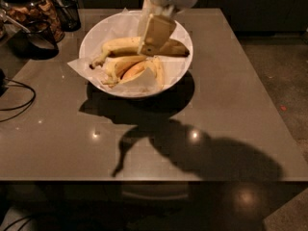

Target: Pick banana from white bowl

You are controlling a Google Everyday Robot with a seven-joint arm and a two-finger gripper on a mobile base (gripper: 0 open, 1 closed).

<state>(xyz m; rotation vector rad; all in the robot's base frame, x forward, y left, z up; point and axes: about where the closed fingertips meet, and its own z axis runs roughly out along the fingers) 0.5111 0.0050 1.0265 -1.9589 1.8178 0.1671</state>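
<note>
The white bowl (87,36), lined with crinkled white paper, stands at the back middle of the dark table. The banana (118,46) is held up above the bowl in my gripper, long and pale yellow, with its dark tip at the right. My gripper (153,44) comes down from the top of the view and sits right at the banana's middle, hiding that part. Shorter yellow-orange fruit pieces (131,70) lie in the bowl's near half.
Dark glass jars (33,11) and a dark cup (67,8) stand at the table's back left. A black cable (19,100) lies at the left edge. The arm's shadow falls on the table (216,129) in front of the bowl.
</note>
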